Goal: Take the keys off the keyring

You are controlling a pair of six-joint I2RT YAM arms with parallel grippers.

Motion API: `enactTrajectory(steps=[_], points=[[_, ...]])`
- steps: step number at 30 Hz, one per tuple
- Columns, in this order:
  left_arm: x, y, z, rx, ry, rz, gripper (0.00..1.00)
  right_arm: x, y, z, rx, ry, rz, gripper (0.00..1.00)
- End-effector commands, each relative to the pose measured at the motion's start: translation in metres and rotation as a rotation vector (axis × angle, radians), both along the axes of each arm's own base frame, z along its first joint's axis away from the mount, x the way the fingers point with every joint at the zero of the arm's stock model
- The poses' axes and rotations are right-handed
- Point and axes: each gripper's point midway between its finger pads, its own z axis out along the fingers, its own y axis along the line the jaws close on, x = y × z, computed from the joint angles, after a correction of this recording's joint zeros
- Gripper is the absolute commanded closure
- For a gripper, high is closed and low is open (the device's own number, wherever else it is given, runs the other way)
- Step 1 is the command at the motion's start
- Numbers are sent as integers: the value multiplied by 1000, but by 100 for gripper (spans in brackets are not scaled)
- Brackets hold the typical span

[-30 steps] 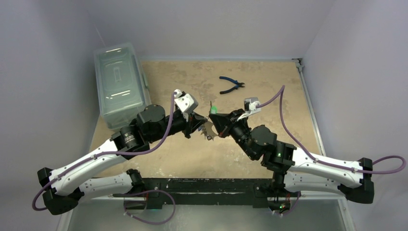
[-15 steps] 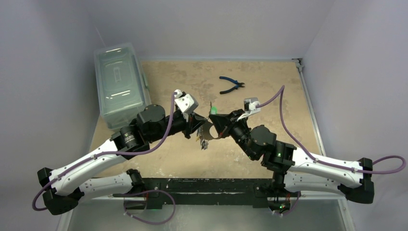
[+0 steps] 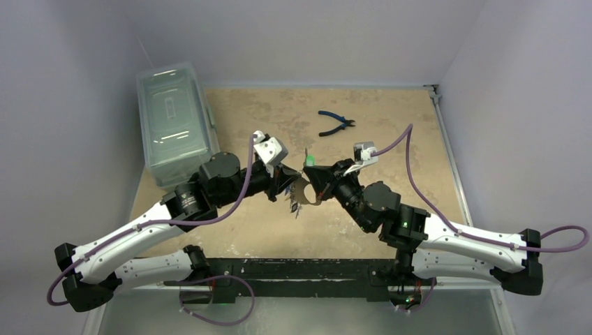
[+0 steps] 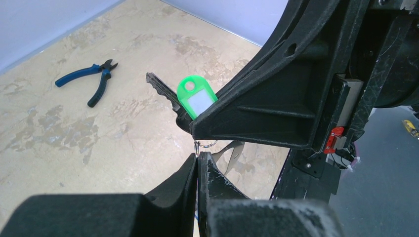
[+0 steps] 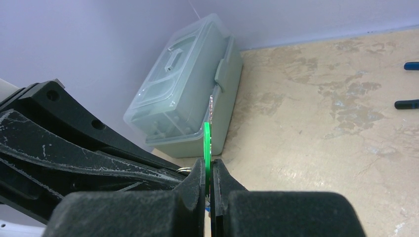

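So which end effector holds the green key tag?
The right end effector: the green tag sits between its fingers; the left end effector is shut beside it.

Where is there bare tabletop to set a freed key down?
Bare: the table right of the pliers, and the strip between pliers and clear lidded box. Crowded: centre, where left gripper and right gripper meet at the keyring.

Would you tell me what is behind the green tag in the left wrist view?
A dark key juts out behind the tag; the key's head and the tag's lower end are covered by the right tool.
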Motion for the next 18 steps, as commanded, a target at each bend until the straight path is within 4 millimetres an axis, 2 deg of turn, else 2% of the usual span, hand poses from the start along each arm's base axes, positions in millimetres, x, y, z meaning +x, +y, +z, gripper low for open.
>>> enactTrajectory(steps=[1,6,12,18], points=[[-2,2,21,-71,-54,-11,100,7,-17,15,18,-23,-71,100],[-5,2,21,-101,-54,-18,100,8,-15,8,2,-14,-75,100],[-11,6,34,-192,-95,-29,100,10,-9,-12,-10,52,-88,100],[-10,12,33,-254,-125,-3,100,11,-21,-8,97,102,-140,100]])
